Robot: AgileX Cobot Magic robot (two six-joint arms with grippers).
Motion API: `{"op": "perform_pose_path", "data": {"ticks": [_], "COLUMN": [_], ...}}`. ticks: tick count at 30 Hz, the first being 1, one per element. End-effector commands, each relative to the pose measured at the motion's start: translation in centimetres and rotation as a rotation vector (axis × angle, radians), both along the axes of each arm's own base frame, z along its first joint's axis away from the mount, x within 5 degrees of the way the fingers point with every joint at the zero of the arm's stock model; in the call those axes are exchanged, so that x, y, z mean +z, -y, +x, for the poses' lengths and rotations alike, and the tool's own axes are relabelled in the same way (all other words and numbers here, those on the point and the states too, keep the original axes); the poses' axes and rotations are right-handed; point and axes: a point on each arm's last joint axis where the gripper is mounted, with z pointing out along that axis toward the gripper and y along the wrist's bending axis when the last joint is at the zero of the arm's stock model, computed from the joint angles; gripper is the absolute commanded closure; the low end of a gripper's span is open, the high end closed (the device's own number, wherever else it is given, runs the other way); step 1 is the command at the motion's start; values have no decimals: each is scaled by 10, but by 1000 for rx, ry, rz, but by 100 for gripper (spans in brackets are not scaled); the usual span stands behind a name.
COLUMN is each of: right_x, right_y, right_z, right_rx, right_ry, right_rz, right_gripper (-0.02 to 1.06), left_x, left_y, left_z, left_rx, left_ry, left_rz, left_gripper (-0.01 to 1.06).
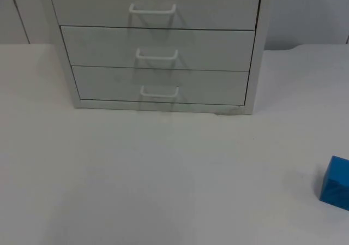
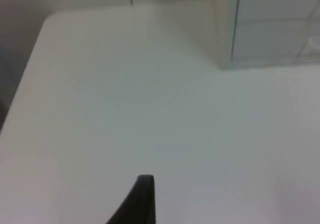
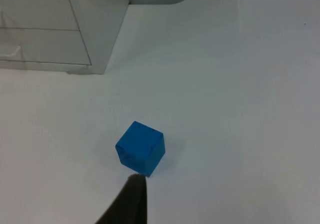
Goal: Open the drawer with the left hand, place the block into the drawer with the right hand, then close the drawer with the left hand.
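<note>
A white cabinet (image 1: 65, 65) stands at the back of the table, and all three of its drawers are shut. Each carries a white wire handle: top (image 1: 152, 9), middle (image 1: 157, 54), bottom (image 1: 159, 93). A blue block (image 1: 336, 183) rests on the table at the far right, cut by the picture's edge. My right gripper (image 3: 131, 200) hovers high above the table, well away from the blue block (image 3: 140, 147), with the cabinet (image 3: 97, 29) beyond. My left gripper (image 2: 142, 200) hangs over bare table, well away from the cabinet's corner (image 2: 225, 34).
The white table top (image 1: 163, 174) stretches wide in front of the cabinet. A grey partition wall (image 1: 305, 16) closes the back. The table's left edge (image 2: 20, 89) lies close to my left arm.
</note>
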Motion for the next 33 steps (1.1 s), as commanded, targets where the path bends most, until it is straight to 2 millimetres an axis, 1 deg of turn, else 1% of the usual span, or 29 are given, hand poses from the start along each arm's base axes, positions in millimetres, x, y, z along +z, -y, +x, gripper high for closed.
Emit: {"op": "perform_pose_path", "data": {"ticks": [1,2,3,4,6,7,9,12,13,14,17,18,21,22,23,26,28,29,31,33], "right_x": [15,15,27,34,50,50,64,85,85,92,106,106,113,114,114,115,117,117,119,121], "right_y": [0,0,0,0,1,1,2,1,1,0,-1,-1,-2,-3,-3,-4,-5,-5,-6,-7], "right_z": [-8,-8,-9,-9,-9,-9,-5,5,5,7,21,21,36,41,41,56,65,65,76,88], "right_rx": [7,7,7,7,-2,-2,-6,-6,-6,-6,2,2,13,15,15,18,22,22,24,30], "right_ry": [53,53,99,122,161,161,160,169,169,180,168,168,151,144,144,120,130,130,151,166], "right_rz": [4,4,9,11,2,2,-4,-4,-4,-3,-23,-23,-49,-52,-52,-58,-67,-67,-70,-81], "right_gripper": [0,0,0,0,0,0,0,0,0,0,0,0,0,0,0,0,0,0,0,0], "left_x": [15,15,20,26,36,36,50,70,70,76,86,86,89,90,90,90,87,87,80,71], "left_y": [3,3,3,2,3,3,2,0,0,0,-3,-3,-2,-2,-2,0,2,2,4,8], "left_z": [-4,-4,-6,-6,-1,-1,4,18,18,22,40,40,60,65,65,83,99,99,114,131], "left_rx": [-19,-19,-11,-3,-10,-10,-14,-6,-6,-9,7,7,3,-4,-4,-42,-64,-64,-87,-135], "left_ry": [100,100,115,123,134,134,169,211,211,233,272,272,264,267,267,252,217,217,151,78], "left_rz": [-41,-41,-62,-73,-59,-59,-35,-3,-3,18,71,71,69,67,67,116,126,126,113,152], "left_gripper": [0,0,0,0,0,0,0,0,0,0,0,0,0,0,0,0,0,0,0,0]}}
